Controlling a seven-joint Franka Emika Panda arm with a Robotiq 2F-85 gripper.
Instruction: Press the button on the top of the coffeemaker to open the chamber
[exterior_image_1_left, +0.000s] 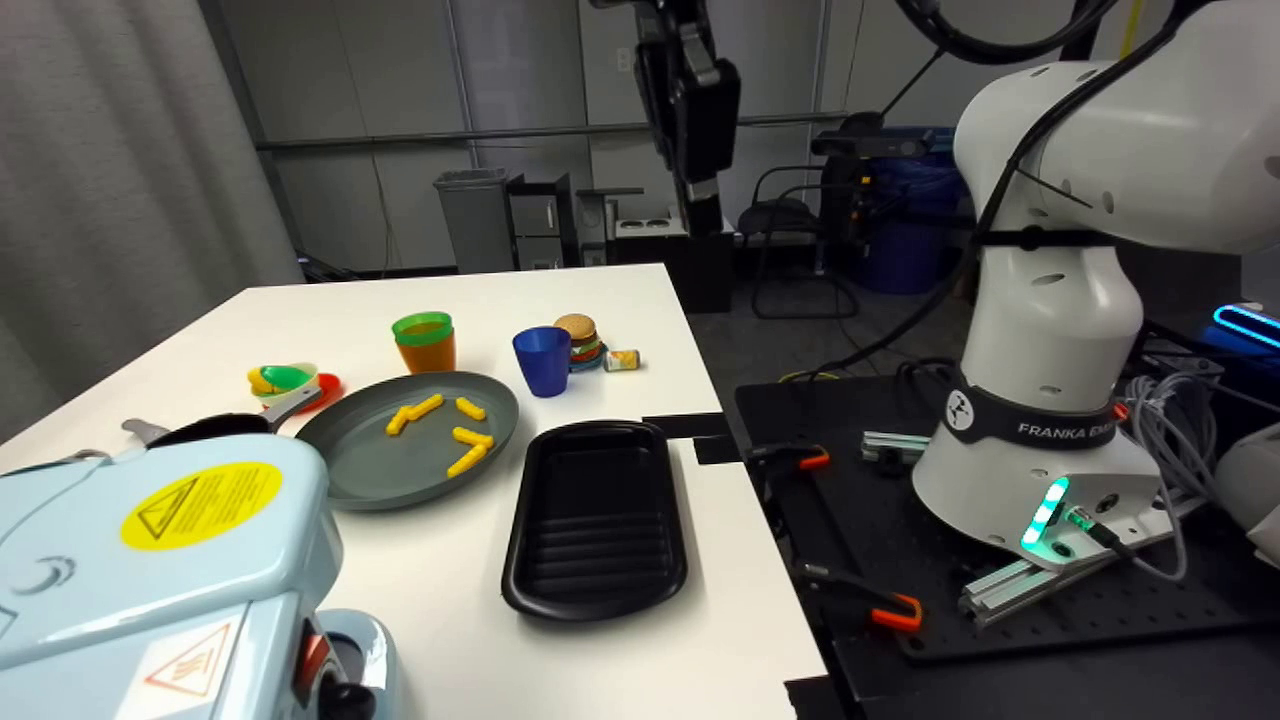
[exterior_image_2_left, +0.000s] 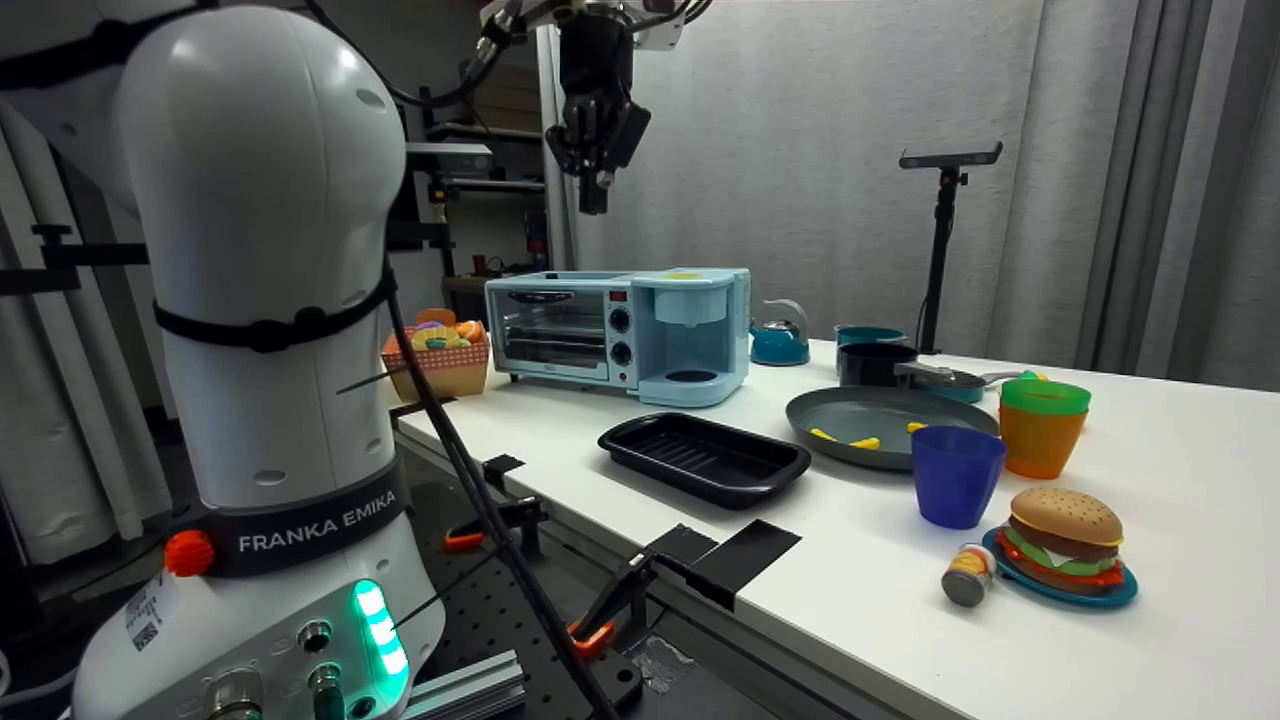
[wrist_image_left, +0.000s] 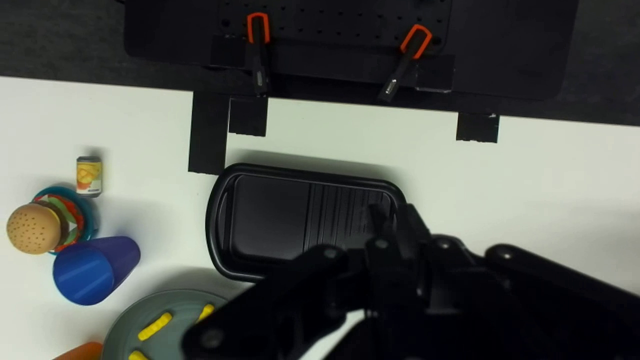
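Black and empty, the gripper (exterior_image_1_left: 704, 214) hangs top centre in an exterior view, fingers pinched narrow, presumably for poking open the coffeemaker (exterior_image_1_left: 175, 575) at lower left.

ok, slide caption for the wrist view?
Wrist view: gripper partly hiding black tray; toy burger, blue cup, gray plate at image left.

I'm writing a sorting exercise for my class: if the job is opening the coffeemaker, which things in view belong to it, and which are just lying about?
For the job:
coffeemaker (its button isn't clearly visible)
end effector

Lying about:
grey plate
yellow pieces
tray
blue cup
green cup
orange cup
burger
can
kettle
black pot
basket
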